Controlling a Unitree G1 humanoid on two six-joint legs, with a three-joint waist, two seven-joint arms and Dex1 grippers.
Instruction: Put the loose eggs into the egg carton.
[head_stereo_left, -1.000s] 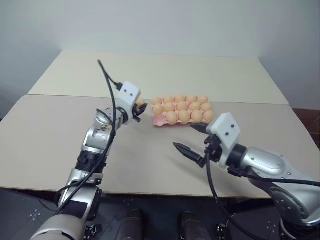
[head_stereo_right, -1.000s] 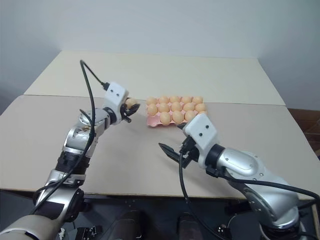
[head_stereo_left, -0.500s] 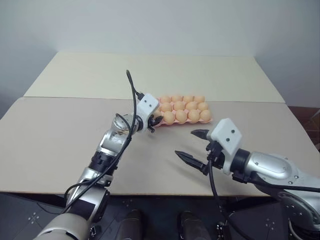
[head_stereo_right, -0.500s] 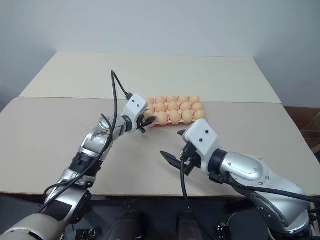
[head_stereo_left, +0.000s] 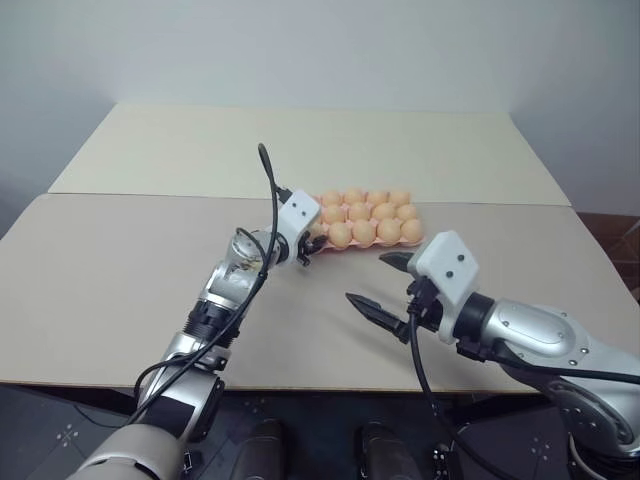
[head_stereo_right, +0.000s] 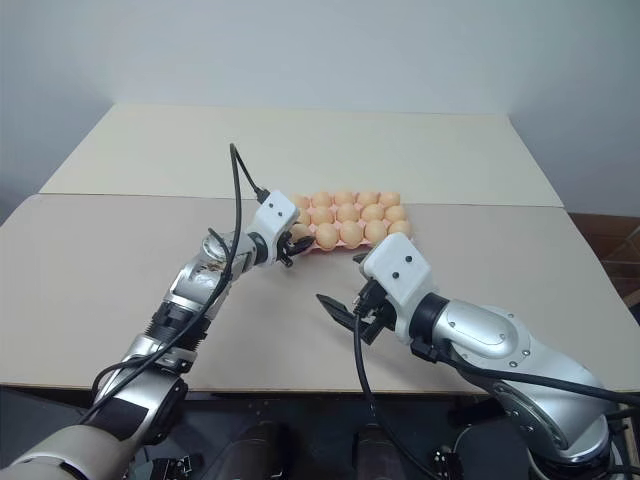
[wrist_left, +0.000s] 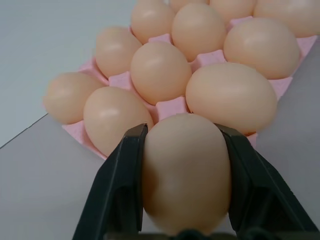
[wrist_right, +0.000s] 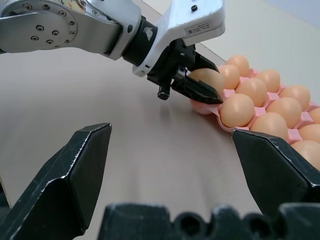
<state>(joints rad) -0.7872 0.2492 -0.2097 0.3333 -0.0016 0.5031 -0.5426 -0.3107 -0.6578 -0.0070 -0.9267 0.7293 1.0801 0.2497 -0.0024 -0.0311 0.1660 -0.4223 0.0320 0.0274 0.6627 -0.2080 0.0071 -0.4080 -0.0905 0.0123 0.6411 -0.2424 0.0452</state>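
At the pink egg carton's near-left corner, about eleven o'clock from the idle, wide-open right gripper, the left gripper has swung in from the left and lowered its egg, still between its fingers, onto the last cup, nearly completing the task.

Two pale beige tables butted together before a plain grey-white wall

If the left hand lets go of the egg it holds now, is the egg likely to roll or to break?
The egg is smooth and oval, so it probably rolls on bare table. Its thin shell likely cracks under hard squeezing by the left hand. At the pink carton's corner, a cup would probably steady it.
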